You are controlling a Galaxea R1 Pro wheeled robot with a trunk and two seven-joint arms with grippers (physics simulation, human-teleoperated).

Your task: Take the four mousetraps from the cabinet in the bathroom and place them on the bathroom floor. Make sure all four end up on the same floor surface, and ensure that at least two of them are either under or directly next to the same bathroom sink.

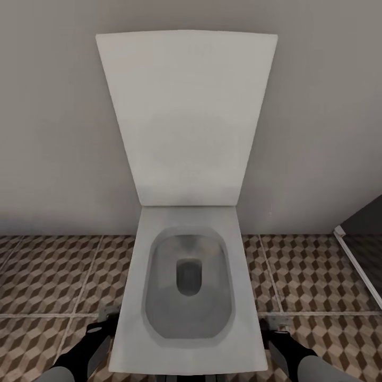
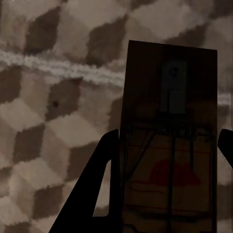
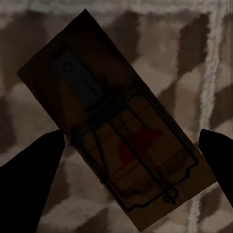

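Facing the white toilet point(image 1: 188, 297), cube-patterned bathroom floor point(image 1: 48, 276) either side.

Left pincer point(image 2: 165, 145): one mousetrap point(image 2: 167, 141) sits between my dark fingers point(image 2: 97, 189), one touching its long edge, the other at the far edge; looks gripped across the width.

Right pincer point(image 3: 131, 145): second mousetrap point(image 3: 116, 141) lies askew between wide fingers; held or lying on tile, I cannot tell.

Judgement: light, stiff wooden slabs, thin. Take by the long wooden edges, clear of the wire spring bar.
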